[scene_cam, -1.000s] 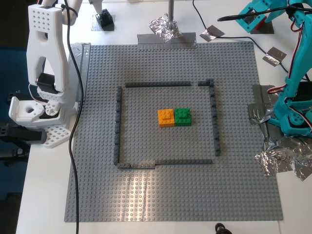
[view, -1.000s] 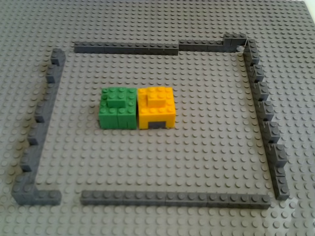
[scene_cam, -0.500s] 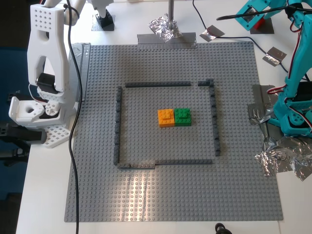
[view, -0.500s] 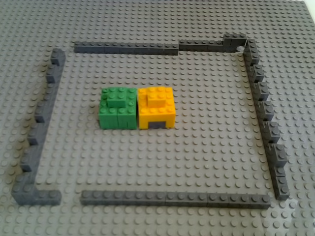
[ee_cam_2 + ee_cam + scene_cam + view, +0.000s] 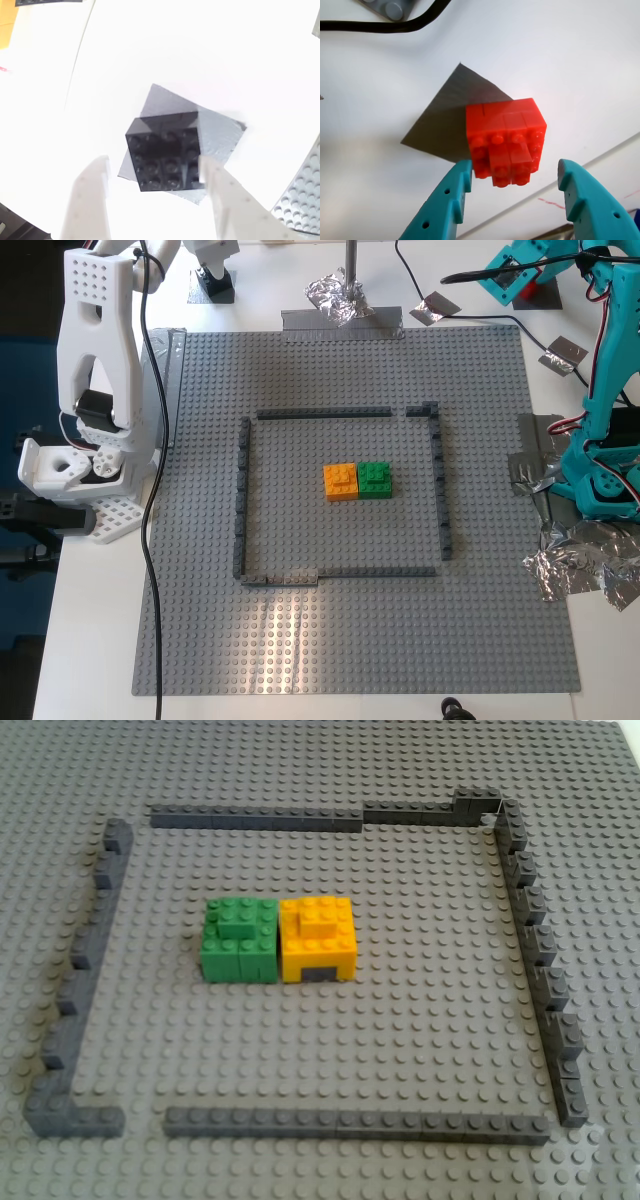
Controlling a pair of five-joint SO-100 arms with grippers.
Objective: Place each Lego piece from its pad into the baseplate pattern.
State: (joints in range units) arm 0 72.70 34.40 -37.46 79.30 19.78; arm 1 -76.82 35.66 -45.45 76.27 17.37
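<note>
Under my second hand (image 5: 155,197) the second wrist view shows the black brick (image 5: 165,152) sitting on its silver-grey pad (image 5: 217,135), white fingers (image 5: 87,200) spread to either side and not touching it. My first hand (image 5: 512,200), teal, hangs released the same way over the red brick (image 5: 506,140) on its dark pad (image 5: 447,117). Neither brick is clear in the exterior view; there the teal hand is up at the exterior view's right top and the white arm (image 5: 95,370) stands at its left. On the white counter (image 5: 90,640) lies the grey baseplate (image 5: 350,640), its dark outline (image 5: 240,490) holding an orange brick (image 5: 340,481) touching a green brick (image 5: 375,479). Crumpled foil (image 5: 580,565) sits by the teal base, a black cable (image 5: 150,530) trails along the plate's edge
</note>
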